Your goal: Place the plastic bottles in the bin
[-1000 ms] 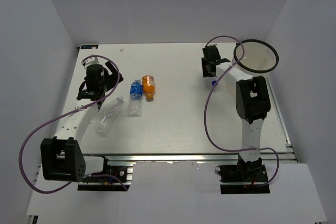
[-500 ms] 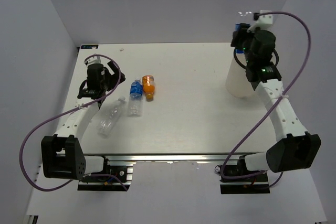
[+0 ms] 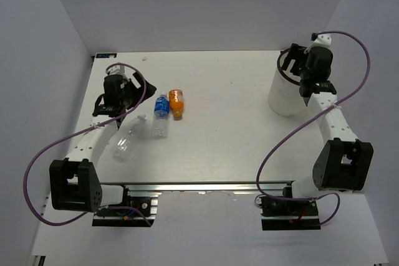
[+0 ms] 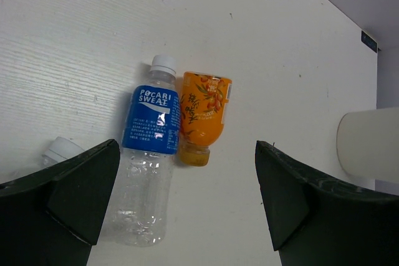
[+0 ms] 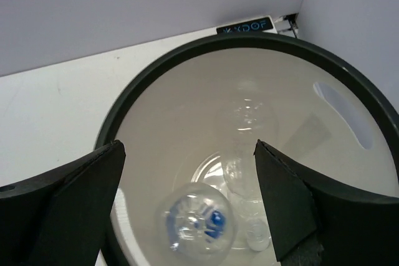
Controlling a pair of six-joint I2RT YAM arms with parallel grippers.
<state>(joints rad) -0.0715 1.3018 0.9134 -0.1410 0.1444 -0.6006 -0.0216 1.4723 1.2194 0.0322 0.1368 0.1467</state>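
Note:
Three plastic bottles lie on the table: a clear one with a blue label (image 3: 161, 111) (image 4: 153, 123), an orange one (image 3: 176, 103) (image 4: 204, 113) touching its side, and a clear unlabelled one (image 3: 127, 139) whose white cap (image 4: 60, 149) shows in the left wrist view. My left gripper (image 3: 138, 90) (image 4: 186, 157) hovers open just left of them, holding nothing. The white bin (image 3: 282, 99) (image 5: 156, 74) stands at the right. My right gripper (image 3: 294, 60) (image 5: 190, 149) hangs open over its mouth. Inside lie a blue-capped bottle (image 5: 199, 223) and a clear bottle (image 5: 244, 157).
Grey walls enclose the table on three sides. The bin (image 4: 369, 144) stands near the right wall and the table's far right corner. Purple cables loop from both arms.
My right arm swung the blue-capped bottle from beside the bin up over its mouth, then opened; the bottle now lies inside. The left arm barely moved.

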